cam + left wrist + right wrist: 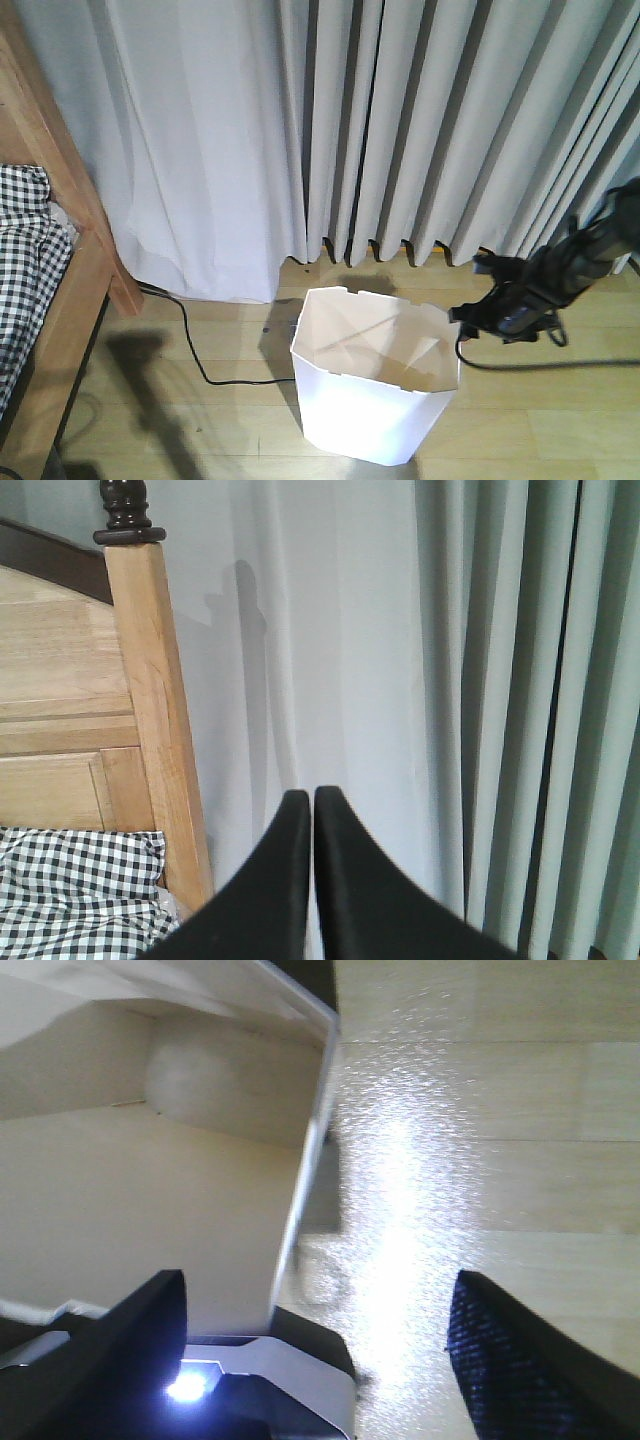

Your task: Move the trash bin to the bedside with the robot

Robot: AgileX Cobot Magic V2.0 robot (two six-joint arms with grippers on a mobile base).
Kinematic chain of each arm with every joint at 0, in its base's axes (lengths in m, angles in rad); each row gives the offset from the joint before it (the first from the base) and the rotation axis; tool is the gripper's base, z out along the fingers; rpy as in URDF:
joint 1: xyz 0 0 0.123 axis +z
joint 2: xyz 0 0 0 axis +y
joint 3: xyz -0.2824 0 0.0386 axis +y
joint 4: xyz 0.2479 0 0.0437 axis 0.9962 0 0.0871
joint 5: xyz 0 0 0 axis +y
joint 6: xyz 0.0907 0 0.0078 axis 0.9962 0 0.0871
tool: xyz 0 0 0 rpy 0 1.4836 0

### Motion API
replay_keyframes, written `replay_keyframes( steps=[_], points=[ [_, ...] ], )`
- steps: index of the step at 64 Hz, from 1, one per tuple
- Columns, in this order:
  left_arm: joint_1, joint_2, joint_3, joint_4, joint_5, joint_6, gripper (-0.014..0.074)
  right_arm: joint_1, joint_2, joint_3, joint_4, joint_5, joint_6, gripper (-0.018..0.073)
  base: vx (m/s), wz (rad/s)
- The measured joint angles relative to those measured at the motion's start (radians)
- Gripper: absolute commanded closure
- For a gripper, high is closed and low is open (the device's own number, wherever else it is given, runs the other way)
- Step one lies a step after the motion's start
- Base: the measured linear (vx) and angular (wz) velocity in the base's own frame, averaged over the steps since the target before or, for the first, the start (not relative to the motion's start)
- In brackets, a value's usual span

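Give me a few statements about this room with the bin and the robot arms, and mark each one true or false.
1. The bin stands upright on the wooden floor. True.
2. The bin is full of rubbish. False: what shows of its inside is empty.
3. The left gripper is wide open. False: its fingers are closed together, with nothing between them.
4. The right gripper is open, with the bin's wall between its fingers. True.
5. The bed is right of the bin in the front view. False: it is at the left edge, apart from the bin.
6. A black cable lies on the floor between bed and bin. True.
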Motion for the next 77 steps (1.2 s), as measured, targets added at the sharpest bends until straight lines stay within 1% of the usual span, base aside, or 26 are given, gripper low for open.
replay_keyframes(
  steps=[6,12,22,33,42,64,70,77],
  points=[
    [0.0,0.0,0.0,0.0,0.0,0.0,0.0603,0.0,-0.152,0.135,0.0,-0.05,-0.012,0.0033,0.0,0.0],
    [0.0,0.0,0.0,0.0,0.0,0.0,0.0603,0.0,-0.3,0.234,0.0,-0.074,-0.032,0.0033,0.0,0.0],
    [0.0,0.0,0.0,0.0,0.0,0.0,0.0603,0.0,-0.577,0.395,0.0,-0.08,-0.053,0.0033,0.0,0.0],
    [0.0,0.0,0.0,0.0,0.0,0.0,0.0603,0.0,-0.878,0.514,0.001,-0.072,-0.055,0.0033,0.0,0.0],
    [0.0,0.0,0.0,0.0,0.0,0.0,0.0603,0.0,-1.128,0.565,0.001,-0.017,-0.055,0.0033,0.0,0.0],
    [0.0,0.0,0.0,0.0,0.0,0.0,0.0603,0.0,-1.67,0.572,-0.009,0.192,-0.049,0.0033,0.0,0.0],
    [0.0,0.0,0.0,0.0,0.0,0.0,0.0603,0.0,-1.813,0.597,-0.014,0.198,-0.049,0.0033,0.0,0.0],
    [0.0,0.0,0.0,0.0,0.0,0.0,0.0603,0.0,-2.007,0.672,-0.014,0.183,-0.049,0.0033,0.0,0.0]
  ],
)
